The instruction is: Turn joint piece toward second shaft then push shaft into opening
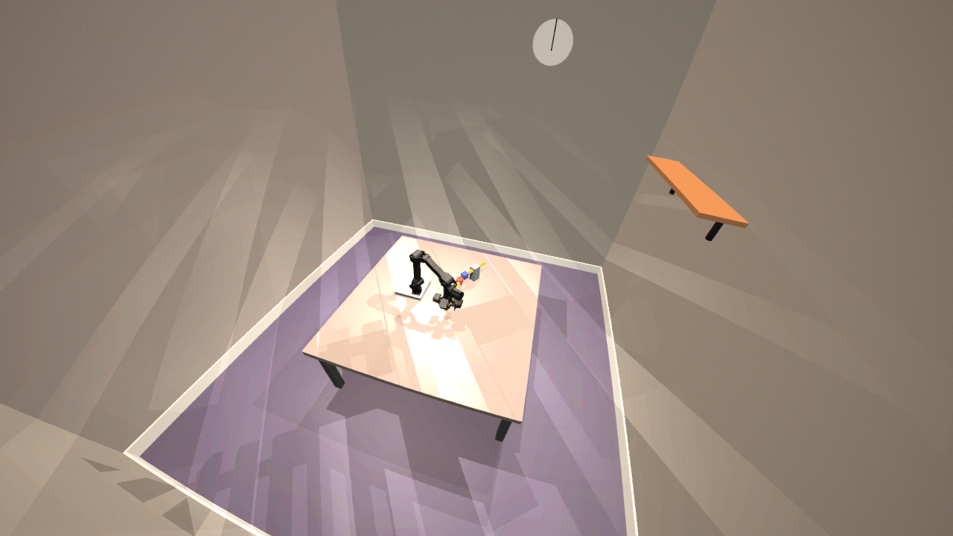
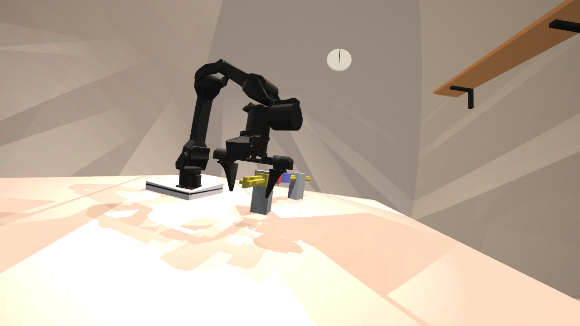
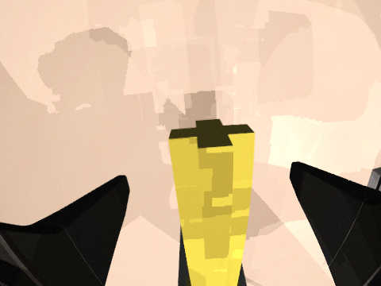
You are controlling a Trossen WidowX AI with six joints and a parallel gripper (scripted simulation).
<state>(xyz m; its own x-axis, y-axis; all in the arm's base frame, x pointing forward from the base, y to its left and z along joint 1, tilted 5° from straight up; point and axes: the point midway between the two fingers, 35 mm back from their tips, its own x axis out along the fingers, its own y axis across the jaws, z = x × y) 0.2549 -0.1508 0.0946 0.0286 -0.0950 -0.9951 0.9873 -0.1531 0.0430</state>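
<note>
My gripper [image 2: 248,194] [image 3: 209,170] is open around the yellow second shaft [image 2: 252,181] [image 3: 215,206], one finger on each side with a gap to it. The shaft's cross-shaped end shows in the wrist view. It passes through the near grey block [image 2: 260,205]. Beyond that block are a red piece [image 1: 459,281] [image 2: 278,179] and a blue piece [image 1: 464,274] [image 2: 286,178] in a row. The yellow first shaft [image 1: 482,264] [image 2: 308,178] runs through the far grey block [image 1: 474,273] [image 2: 298,189] behind them. How deep the second shaft sits in the joint is hidden.
The arm's white base plate [image 1: 407,293] [image 2: 170,188] is left of the near block. Everything stands on the pale table [image 1: 493,373] [image 2: 344,243]. An orange shelf [image 1: 696,190] [image 2: 506,50] and a round clock [image 1: 552,42] [image 2: 339,59] are on the walls, away from the arm.
</note>
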